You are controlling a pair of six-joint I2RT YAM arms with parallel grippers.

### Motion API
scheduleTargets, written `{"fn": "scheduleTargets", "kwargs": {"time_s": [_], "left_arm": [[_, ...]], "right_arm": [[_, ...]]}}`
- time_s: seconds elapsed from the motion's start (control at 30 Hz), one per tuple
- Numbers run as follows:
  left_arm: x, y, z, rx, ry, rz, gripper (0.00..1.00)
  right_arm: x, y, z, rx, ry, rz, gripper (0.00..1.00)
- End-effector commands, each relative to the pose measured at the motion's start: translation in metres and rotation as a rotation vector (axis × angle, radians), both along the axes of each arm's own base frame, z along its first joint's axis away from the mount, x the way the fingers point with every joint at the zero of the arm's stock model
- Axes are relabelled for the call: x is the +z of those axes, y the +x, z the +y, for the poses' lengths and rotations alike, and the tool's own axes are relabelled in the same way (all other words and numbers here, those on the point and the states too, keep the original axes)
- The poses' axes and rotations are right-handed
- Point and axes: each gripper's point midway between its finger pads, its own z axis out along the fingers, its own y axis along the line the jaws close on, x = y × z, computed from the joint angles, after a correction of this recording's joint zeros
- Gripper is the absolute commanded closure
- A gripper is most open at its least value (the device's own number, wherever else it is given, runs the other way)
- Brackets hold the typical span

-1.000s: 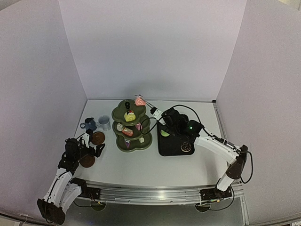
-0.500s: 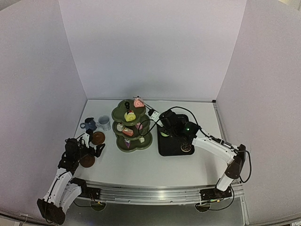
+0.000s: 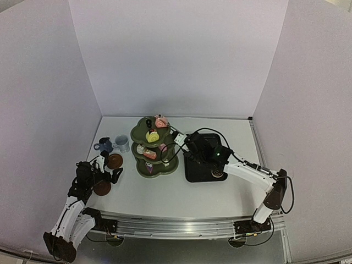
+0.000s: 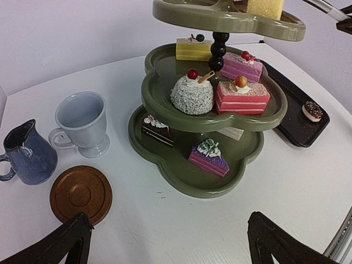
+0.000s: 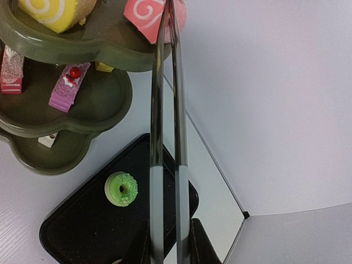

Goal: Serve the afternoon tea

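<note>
Holding pink cake (image 5: pixel 142 15) at top tier of stand (image 5: pixel 82 52), right fingers (image 5: pixel 199 245) clamped on tongs (image 5: pixel 157 165), left fingers (image 4: pixel 60 245) spread empty; green doughnut (image 5: pixel 122 188), cups (image 4: pixel 82 118) unserved.

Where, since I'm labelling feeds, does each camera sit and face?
Top external: above and behind the arm bases, looking down at the table; left arm, right arm show.
Left wrist: on the left arm, facing the olive-green stand and white cup; open left hand at bottom.
Right wrist: on the right arm, looking along metal tongs toward the stand's top tier; right hand shut on the tongs.
Shared: all views show the stand and black tray.
</note>
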Motion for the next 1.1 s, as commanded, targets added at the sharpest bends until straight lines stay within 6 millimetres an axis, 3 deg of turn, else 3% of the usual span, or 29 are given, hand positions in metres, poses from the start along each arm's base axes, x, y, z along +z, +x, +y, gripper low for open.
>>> {"fn": "scheduleTargets", "kwargs": {"time_s": [0.0,0.43,0.7,1.07], "left_arm": [[0.002,0.002,0.003,0.009,0.014,-0.027,0.01],[0.001,0.002,0.002,0.006,0.014,-0.025,0.01],[0.002,0.002,0.002,0.006,0.012,-0.025,0.01],[0.002,0.002,0.002,0.004,0.01,-0.022,0.01]], "right_arm": [[0.025,-0.011,-0.003,-0.002,0.08,-0.039,1.0],[0.028,-0.021,-0.004,-0.004,0.11,-0.036,1.0],[0.019,-0.022,-0.007,-0.007,0.092,-0.026,1.0],[0.025,-0.029,-0.008,0.002,0.136,0.001,0.76]]}}
